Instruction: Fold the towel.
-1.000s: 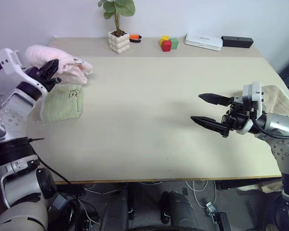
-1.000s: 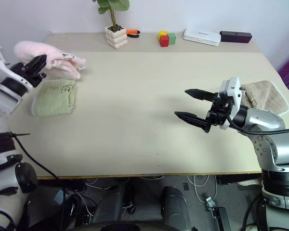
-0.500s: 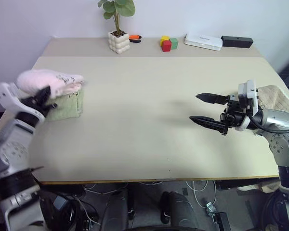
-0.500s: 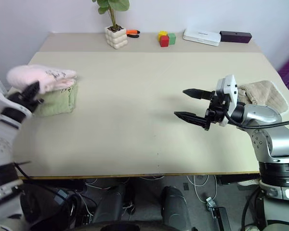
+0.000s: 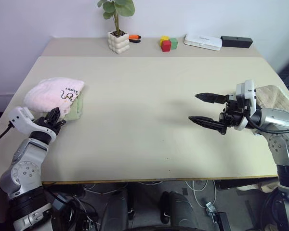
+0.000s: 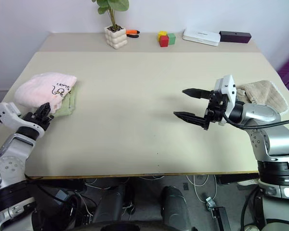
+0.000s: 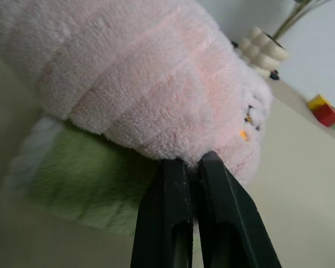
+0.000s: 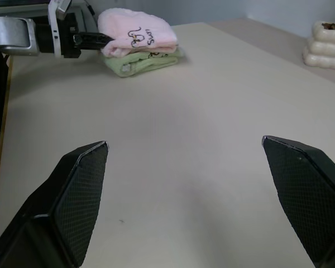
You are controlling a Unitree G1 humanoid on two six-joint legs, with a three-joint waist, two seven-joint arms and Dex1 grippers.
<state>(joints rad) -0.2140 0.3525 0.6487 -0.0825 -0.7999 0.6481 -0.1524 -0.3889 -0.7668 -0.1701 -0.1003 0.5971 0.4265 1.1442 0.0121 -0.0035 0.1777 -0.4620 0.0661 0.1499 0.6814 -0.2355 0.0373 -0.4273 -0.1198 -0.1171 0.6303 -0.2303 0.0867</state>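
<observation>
Folded pink towel (image 5: 54, 93) atop green towel (image 5: 75, 108), left end effector (image 5: 53, 117) nearly closed beside it, right end effector (image 5: 205, 109) open.

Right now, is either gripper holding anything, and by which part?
The left gripper has its nearly shut fingers at the near edge of the pink towel; whether they pinch it cannot be told. The right gripper is open, holding nothing.

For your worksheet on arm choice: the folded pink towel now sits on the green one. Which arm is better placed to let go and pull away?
Left. The left gripper is at the pink towel; the right gripper hangs open across the table.
</observation>
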